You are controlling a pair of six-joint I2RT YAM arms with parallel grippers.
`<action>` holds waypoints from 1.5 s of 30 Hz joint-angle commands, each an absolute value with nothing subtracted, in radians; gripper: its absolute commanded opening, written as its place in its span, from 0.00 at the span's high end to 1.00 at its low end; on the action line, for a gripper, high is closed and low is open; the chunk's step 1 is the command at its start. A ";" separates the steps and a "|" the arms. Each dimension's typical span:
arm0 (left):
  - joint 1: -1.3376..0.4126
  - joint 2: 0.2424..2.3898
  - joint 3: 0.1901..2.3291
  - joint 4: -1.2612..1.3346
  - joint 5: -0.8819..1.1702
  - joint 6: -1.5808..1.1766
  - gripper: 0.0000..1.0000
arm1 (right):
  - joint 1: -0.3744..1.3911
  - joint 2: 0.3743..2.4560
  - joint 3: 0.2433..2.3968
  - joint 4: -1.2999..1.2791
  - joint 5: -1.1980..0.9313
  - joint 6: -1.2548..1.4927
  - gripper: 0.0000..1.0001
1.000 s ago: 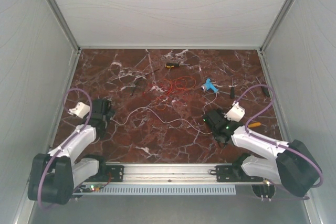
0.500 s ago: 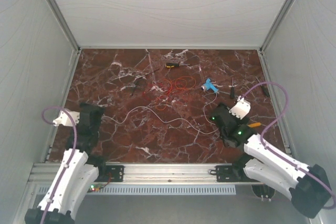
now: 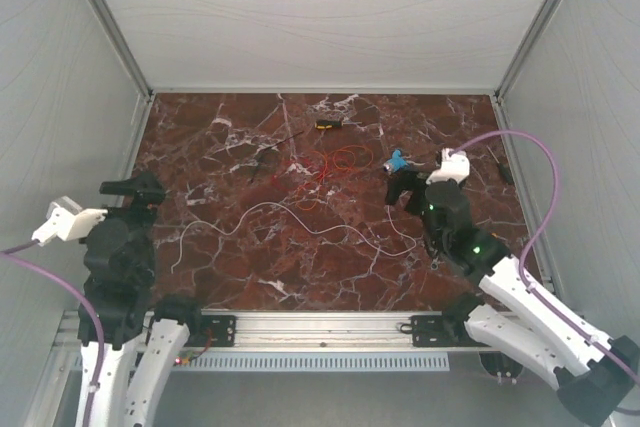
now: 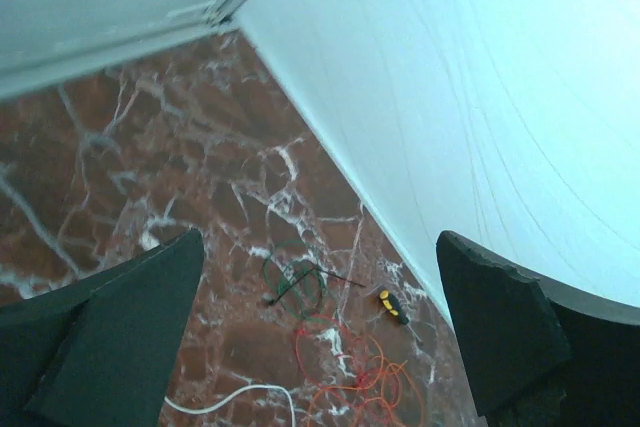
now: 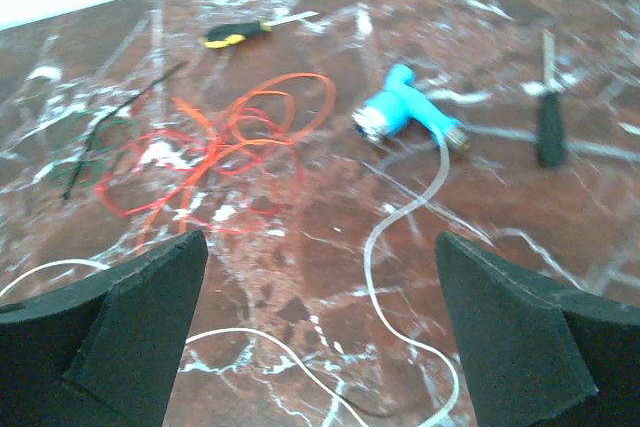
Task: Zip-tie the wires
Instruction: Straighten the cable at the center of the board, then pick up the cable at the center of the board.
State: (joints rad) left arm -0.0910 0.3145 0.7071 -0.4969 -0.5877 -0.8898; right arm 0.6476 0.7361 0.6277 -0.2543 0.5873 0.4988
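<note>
Right wrist: wires [image 5: 225, 142] beyond end effector [image 5: 315, 257]

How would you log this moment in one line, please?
left gripper: open, empty | right gripper: open, empty, near blue tool | red wires, white wire: loose, untied

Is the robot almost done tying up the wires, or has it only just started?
Only just starting. Nothing looks done: the red wires lie in a loose tangle and the white wire snakes across the table, with no tie around them. Nothing is in hand: the left gripper and right gripper are both open and empty. Gathering and tying are all left.
</note>
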 commanded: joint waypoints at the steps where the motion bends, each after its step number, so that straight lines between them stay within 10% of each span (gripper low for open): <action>1: -0.085 0.319 0.780 -0.389 -0.449 -0.556 0.00 | 0.645 0.819 0.713 -0.051 0.340 0.275 0.04; 22: -0.088 0.333 0.600 -0.467 0.012 -0.475 0.00 | 0.613 1.749 1.341 -0.059 -0.054 -0.016 0.26; 31: -0.088 0.330 0.579 -0.448 0.032 -0.438 0.00 | 0.554 1.975 1.501 -0.071 -0.116 -0.020 0.50; 45: -0.088 0.322 0.573 -0.445 0.037 -0.431 0.00 | 0.540 2.125 1.608 -0.105 -0.108 -0.045 0.62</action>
